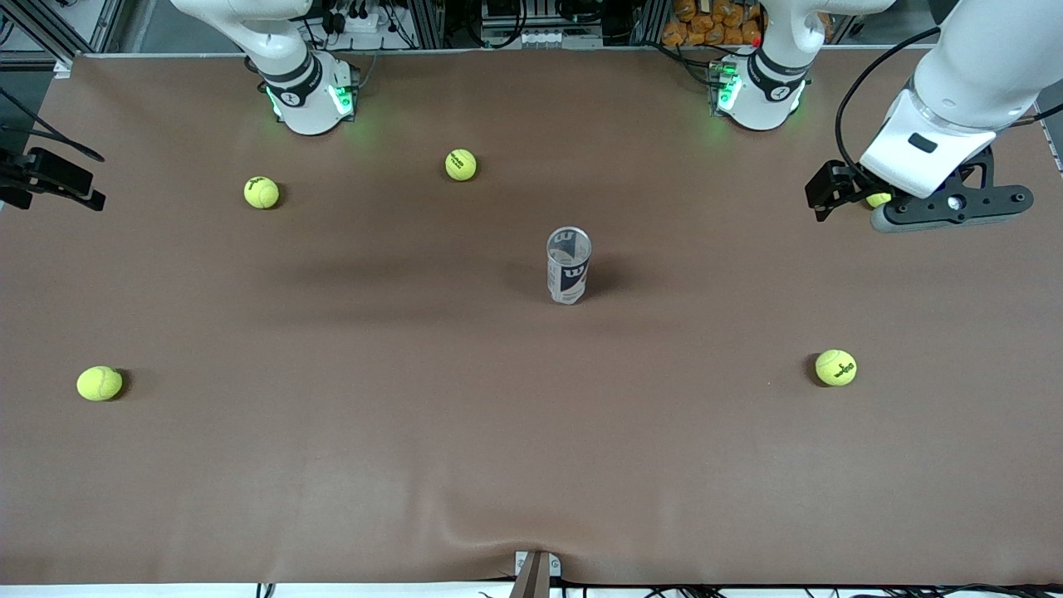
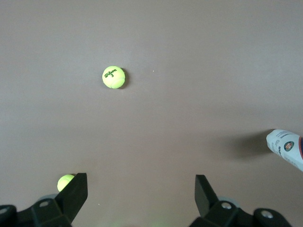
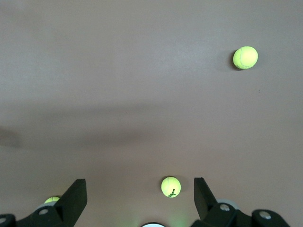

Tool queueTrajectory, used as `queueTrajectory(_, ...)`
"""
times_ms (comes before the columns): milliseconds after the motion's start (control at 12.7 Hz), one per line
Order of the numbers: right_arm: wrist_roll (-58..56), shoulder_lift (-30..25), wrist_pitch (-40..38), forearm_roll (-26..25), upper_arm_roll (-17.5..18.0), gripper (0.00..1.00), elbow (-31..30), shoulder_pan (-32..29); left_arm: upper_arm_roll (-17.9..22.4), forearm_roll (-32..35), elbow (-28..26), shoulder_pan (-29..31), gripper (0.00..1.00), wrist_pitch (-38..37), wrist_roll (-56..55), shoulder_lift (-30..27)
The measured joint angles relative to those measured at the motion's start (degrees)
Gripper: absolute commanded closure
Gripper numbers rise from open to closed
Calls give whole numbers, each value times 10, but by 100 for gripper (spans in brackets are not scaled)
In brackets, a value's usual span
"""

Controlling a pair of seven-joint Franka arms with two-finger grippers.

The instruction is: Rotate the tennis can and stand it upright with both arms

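The tennis can [image 1: 569, 266] stands upright in the middle of the table, silver rim on top, white and navy label with a "W". Its edge also shows in the left wrist view [image 2: 286, 147]. My left gripper [image 1: 824, 196] is open and empty, up in the air over the left arm's end of the table, well apart from the can; its jaws [image 2: 141, 188] stand wide. My right gripper [image 3: 139, 190] is open and empty, high over the table near the right arm's base, and at the edge of the front view. The can does not show in the right wrist view.
Yellow-green tennis balls lie scattered: two near the right arm's base [image 1: 262, 192] [image 1: 461, 164], one nearer the front camera at that end [image 1: 100, 383], one at the left arm's end [image 1: 835, 367], one under my left gripper [image 1: 879, 199]. My right gripper [image 1: 46, 178] juts in at the front view's edge.
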Motion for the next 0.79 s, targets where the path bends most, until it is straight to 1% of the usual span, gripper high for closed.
queueTrajectory(472, 0, 0, 0, 0, 0, 0, 0, 0, 10, 0, 4, 1, 0, 5, 4, -3)
queueTrajectory(786, 0, 0, 0, 0, 0, 0, 0, 0, 33, 0, 22, 11, 0, 5, 28, -6)
